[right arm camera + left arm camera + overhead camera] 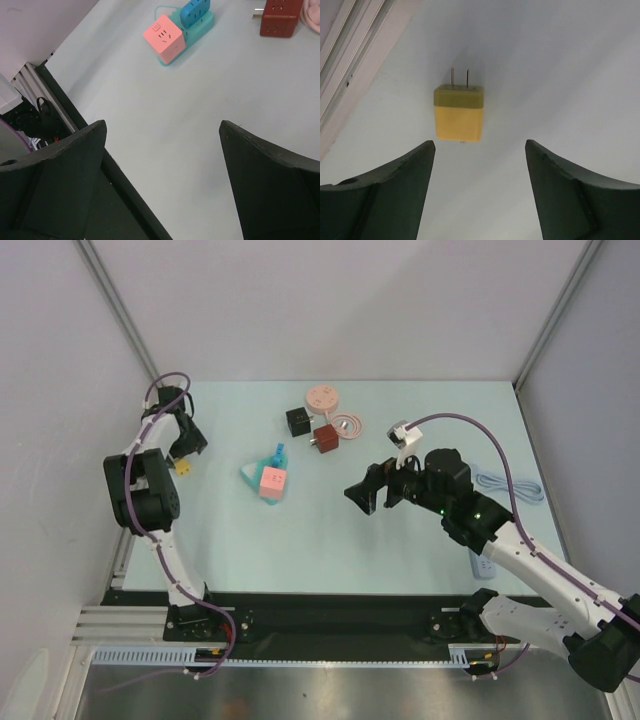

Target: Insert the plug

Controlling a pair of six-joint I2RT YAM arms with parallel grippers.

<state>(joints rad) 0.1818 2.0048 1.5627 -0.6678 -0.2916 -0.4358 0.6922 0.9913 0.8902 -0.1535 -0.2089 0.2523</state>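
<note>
A yellow plug [459,114] with two metal prongs lies flat on the table at the far left, also in the top view [184,468]. My left gripper [480,150] is open and empty, just short of the plug, its fingers on either side of the plug's line; from above it [188,447] hovers over the plug. A pink socket cube [164,38] sits with a blue cube [195,12] on a teal base [268,480]. My right gripper [162,135] is open and empty above mid-table [362,496], apart from the sockets.
A dark red socket cube [324,438], a black cube [298,420], a pink round adapter [322,397] with coiled cable [349,426] lie at the back. A blue cable [508,485] lies at the right. The table's black front edge [125,200] shows below my right gripper.
</note>
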